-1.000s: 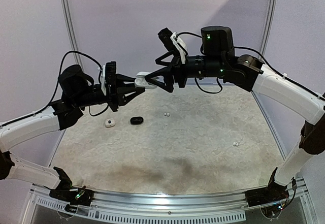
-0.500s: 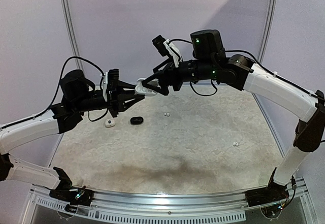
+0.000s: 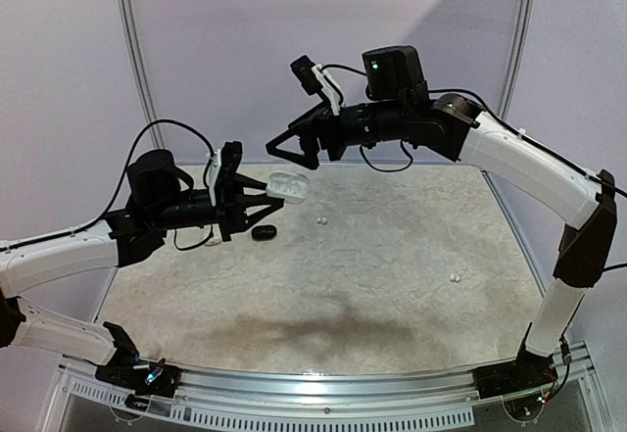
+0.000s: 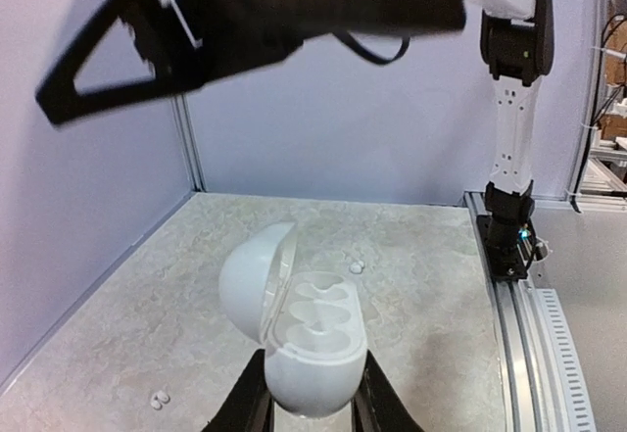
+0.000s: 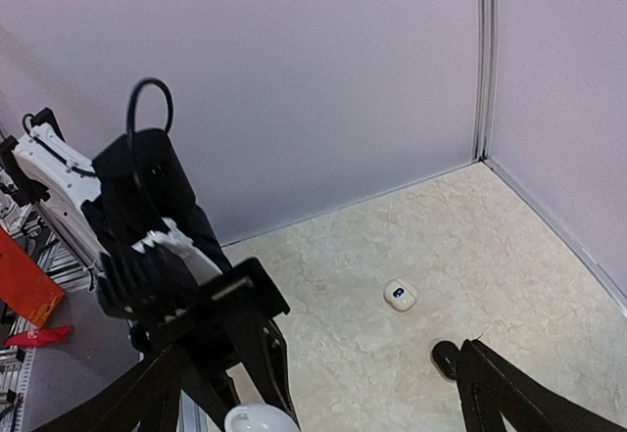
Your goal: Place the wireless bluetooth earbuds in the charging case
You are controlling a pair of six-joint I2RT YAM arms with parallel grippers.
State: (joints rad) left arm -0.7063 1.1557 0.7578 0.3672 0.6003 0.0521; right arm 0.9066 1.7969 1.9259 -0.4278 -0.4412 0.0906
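Observation:
My left gripper [image 3: 275, 195] is shut on the lower half of a white charging case [image 3: 288, 186], held above the table with its lid swung open. In the left wrist view the charging case [image 4: 312, 339] shows bare moulded wells, its lid [image 4: 253, 277] tilted to the left, between my fingers [image 4: 243, 408]. My right gripper [image 3: 284, 153] hangs open just above and behind the case, holding nothing; its finger [image 4: 186, 35] crosses the top of that view. Tiny white earbuds [image 3: 320, 221] lie behind the case, others [image 3: 454, 277] at the right. Earbuds [image 4: 357, 267] also show beyond the case.
A black oval case [image 3: 263, 232] lies on the table under my left gripper. A small white case with a black spot [image 5: 400, 295] lies near the back wall, beside the black case [image 5: 446, 356]. Walls close the table at the back and sides.
My right gripper has let go of the case and opened wide. My left gripper has dropped lower with the case, whose lid now stands open.

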